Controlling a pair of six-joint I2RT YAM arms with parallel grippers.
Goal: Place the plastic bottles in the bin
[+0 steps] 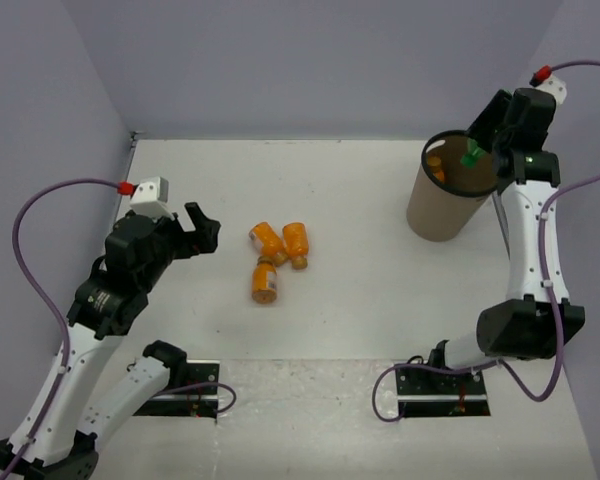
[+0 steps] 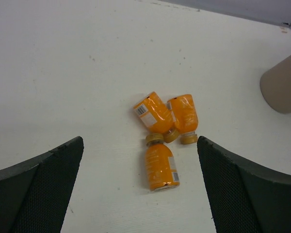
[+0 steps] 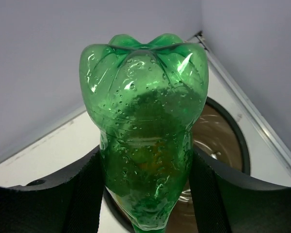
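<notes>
Right claw pinches a green bottle above the bin; left claw gapes; orange bottles' labels unreadable.

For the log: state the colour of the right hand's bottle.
Translucent green bottle; right wrist view best.

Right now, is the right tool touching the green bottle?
Touching. The right wrist view shows the green bottle wedged between the right tool's two fingers, both pressed against its sides with no gap.
</notes>
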